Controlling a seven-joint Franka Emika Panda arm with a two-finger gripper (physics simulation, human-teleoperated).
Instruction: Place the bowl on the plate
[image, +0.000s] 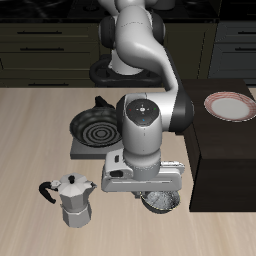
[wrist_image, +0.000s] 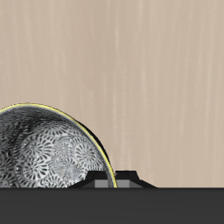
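Note:
The bowl (image: 162, 201), small with a thin yellow rim and a speckled silvery inside, hangs right under my gripper (image: 158, 190) near the table's front edge. In the wrist view the bowl (wrist_image: 44, 157) fills the lower left of the frame close up, and its rim runs in between the narrow-set fingers of my gripper (wrist_image: 109, 180), which looks shut on the rim. The white plate (image: 228, 105) with a reddish-pink rim band lies on a dark raised block (image: 225, 150), farther back and to the side of the gripper. The plate is out of the wrist view.
A black frying pan (image: 97, 127) with a spiral pattern sits on a grey stove base behind the gripper. A silver moka pot (image: 72, 200) stands near the front edge beside the bowl. The dark block's side wall rises close to the bowl.

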